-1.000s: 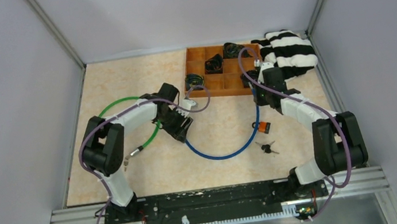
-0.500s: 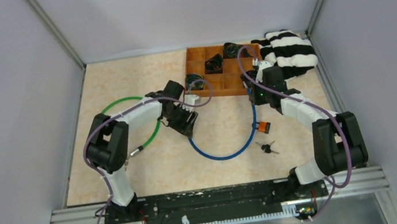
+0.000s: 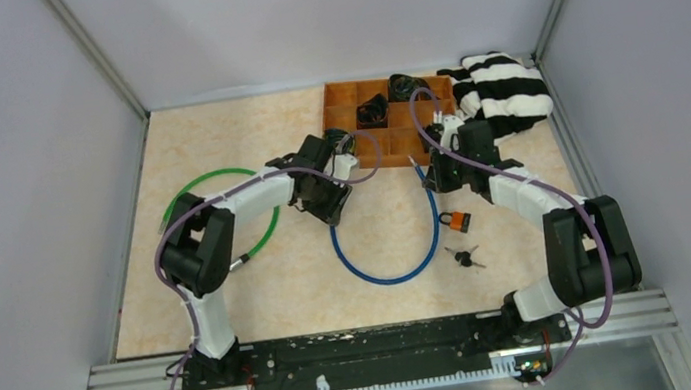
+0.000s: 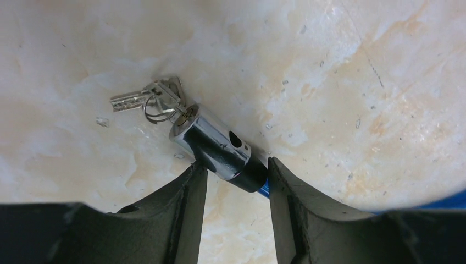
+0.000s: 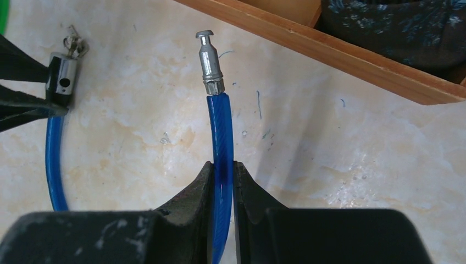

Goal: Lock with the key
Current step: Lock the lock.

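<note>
The blue cable lock (image 3: 387, 272) lies in a loop on the table. Its chrome lock cylinder (image 4: 217, 146) has the key (image 4: 137, 99) and key ring in its far end. My left gripper (image 4: 236, 168) has its fingertips on either side of the cylinder's black collar end, where the cable enters. My right gripper (image 5: 222, 168) is shut on the blue cable just below its metal pin (image 5: 210, 63), which points up and away, free of the cylinder (image 5: 60, 80). In the top view the pin (image 3: 414, 161) stands well to the right of the left gripper (image 3: 331, 207).
A wooden compartment tray (image 3: 388, 162) with dark items lies just beyond both grippers. A black-and-white striped cloth (image 3: 505, 93) lies at the back right. An orange padlock (image 3: 456, 221) and black keys (image 3: 468, 258) lie under the right arm. A green cable (image 3: 208, 176) loops at the left.
The left arm has moved right and away, dragging the cylinder end, and its jaws have narrowed around the cylinder. The right gripper has shifted the pin end left; the blue loop is narrower.
</note>
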Controlling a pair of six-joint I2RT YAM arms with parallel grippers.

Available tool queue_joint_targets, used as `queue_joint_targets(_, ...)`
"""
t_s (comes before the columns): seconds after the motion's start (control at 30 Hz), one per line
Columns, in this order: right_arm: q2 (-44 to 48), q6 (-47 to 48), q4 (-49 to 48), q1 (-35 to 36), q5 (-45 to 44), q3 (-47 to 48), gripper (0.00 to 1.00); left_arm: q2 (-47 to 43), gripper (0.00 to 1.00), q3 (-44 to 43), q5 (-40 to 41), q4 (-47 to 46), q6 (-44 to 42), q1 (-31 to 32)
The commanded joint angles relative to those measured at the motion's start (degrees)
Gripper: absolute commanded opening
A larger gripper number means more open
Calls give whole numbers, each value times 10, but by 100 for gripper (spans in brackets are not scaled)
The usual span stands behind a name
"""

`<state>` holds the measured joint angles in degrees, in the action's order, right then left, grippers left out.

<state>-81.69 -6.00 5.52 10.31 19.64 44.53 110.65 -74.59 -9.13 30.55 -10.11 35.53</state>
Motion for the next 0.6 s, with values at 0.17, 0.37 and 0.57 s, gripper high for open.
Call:
queue_joint_targets(0.17, 21, 0, -31, -1, 60, 6, 0, 63, 38, 43, 33, -17, -12, 16)
queue_joint_targets(0.37, 1, 10, -36, -1, 86, 17, 0, 50, 25, 67, 27, -32, -23, 17)
queue_joint_targets(0.57, -36, 37, -23, 5, 123, 43, 0, 47, 8, 75, 17, -52, -18, 16)
